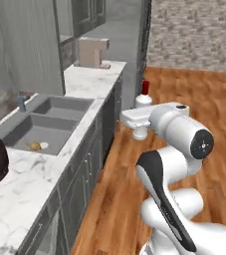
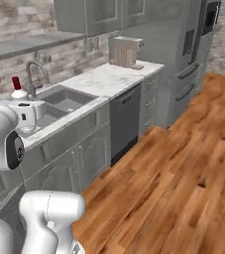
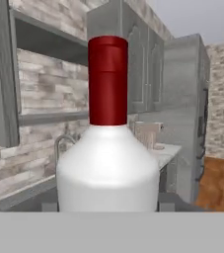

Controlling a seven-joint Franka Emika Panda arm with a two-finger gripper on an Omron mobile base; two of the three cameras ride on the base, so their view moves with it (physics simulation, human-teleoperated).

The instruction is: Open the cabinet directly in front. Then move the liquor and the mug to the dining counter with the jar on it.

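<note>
Liquor point(image 3: 108, 168) stood upright right before the hand camera, pinched in the pincer point(image 1: 140, 130), red cap up. From the left base camera it hung over the wood floor point(image 1: 134, 199), sink point(image 1: 40, 124) at 9 o'clock.

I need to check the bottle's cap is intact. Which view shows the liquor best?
The hand view: the liquor fills the frame, red cap and white body sharp and close. The left base view shows it small above the wrist; the right base view shows little more than its cap and shoulder.

No legible text, label or brand on any object or surface.
</note>
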